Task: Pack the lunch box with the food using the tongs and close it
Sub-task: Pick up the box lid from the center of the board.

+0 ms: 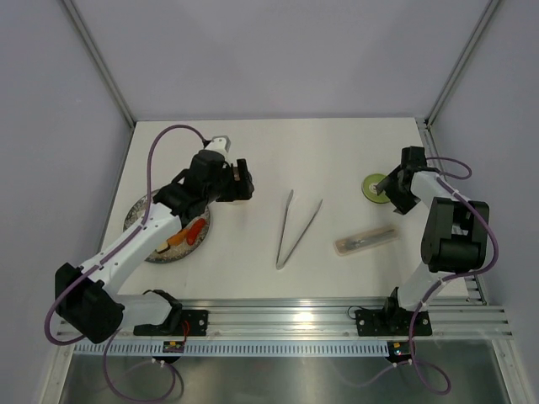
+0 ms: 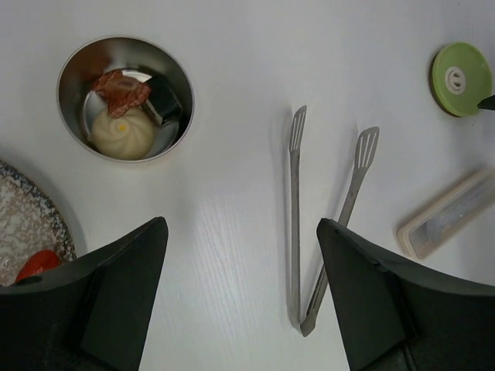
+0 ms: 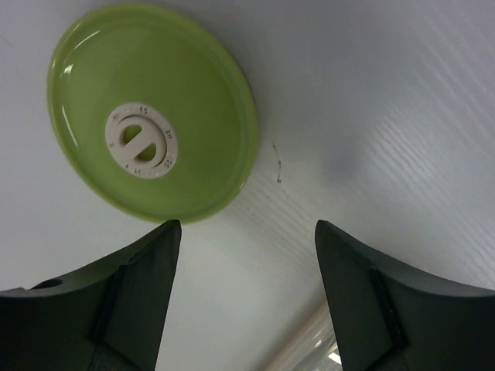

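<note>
The left pincer [image 2: 241, 301] is held spread above the desk [image 2: 232, 69], with nothing between its fingers. The lunch box [image 2: 83, 66] is seen standing open beside the speckled plate [image 2: 31, 205], and a white-and-yellow steamed bun [image 2: 124, 133] and a brownish piece [image 2: 120, 89] are contained in it. A red sausage [image 2: 37, 264] is seen on the plate. The tongs [image 2: 295, 232] are laid flat mid-desk, untouched. The right pincer [image 3: 247, 301] is likewise spread, poised near the green lid [image 3: 151, 108], which is lying near the plastic case [image 1: 365, 241].
</note>
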Available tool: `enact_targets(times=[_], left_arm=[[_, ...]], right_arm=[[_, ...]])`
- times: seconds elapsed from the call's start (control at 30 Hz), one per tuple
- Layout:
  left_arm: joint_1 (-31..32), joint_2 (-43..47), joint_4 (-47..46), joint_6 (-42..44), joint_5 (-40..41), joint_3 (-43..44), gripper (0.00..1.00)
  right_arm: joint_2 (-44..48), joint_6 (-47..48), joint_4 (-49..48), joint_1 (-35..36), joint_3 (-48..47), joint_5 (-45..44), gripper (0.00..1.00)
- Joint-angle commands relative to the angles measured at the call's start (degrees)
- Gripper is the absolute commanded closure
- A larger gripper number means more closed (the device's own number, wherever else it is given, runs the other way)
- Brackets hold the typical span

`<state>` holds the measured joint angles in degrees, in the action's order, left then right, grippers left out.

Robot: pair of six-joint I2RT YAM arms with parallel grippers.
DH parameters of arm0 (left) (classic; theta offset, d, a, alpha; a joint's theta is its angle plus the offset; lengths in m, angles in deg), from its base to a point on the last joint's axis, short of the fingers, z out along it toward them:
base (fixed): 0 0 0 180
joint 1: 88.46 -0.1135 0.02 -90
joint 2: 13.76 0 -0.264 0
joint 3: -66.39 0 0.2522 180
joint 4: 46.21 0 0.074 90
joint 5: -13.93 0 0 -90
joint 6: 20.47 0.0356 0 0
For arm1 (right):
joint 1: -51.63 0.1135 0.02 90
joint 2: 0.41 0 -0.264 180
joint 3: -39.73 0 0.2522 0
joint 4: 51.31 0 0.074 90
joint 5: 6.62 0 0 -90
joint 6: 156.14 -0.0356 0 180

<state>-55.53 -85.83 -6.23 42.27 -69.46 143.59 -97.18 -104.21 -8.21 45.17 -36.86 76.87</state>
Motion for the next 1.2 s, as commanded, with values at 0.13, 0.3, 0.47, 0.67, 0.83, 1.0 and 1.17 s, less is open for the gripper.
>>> enact_targets(times=[0.13, 0.3, 0.47, 0.67, 0.83, 1.0, 1.17], left_arm=[[-3.8, 1.8, 2.9, -1.7, -2.8, -2.1, 0.18], [-5.9, 3.2, 3.5, -1.5, -2.7, -2.3, 0.18], [-10.6, 2.0, 3.8, -1.8, -6.3, -2.1, 0.18], [-13.0, -4.0, 4.7, -0.8, -9.9, 1.9, 0.18], [-16.4, -6.8, 3.1, -1.8, -13.5, 4.2, 0.18], [-21.1, -10.4, 5.1, -2.7, -15.1, 9.2, 0.18], [-23.6, -17.4, 10.0, -2.0, -11.7, 16.4, 0.18]], right_arm=[[-6.2, -3.8, -7.0, -2.9, -2.5, 3.7, 0.30], [-9.7, -4.6, -9.2, -3.6, -3.4, 4.6, 0.45], [-9.8, -4.7, -11.2, -3.6, -2.4, 3.9, 0.67], [-6.8, -4.7, -12.4, -3.6, -0.3, 4.8, 1.00], [-0.4, -2.4, -11.2, -3.4, 0.8, 6.2, 1.00], [4.8, -0.3, -7.2, 0.5, -1.2, 5.3, 1.00], [6.9, -1.3, -2.6, 10.6, -9.6, 6.9, 1.00]])
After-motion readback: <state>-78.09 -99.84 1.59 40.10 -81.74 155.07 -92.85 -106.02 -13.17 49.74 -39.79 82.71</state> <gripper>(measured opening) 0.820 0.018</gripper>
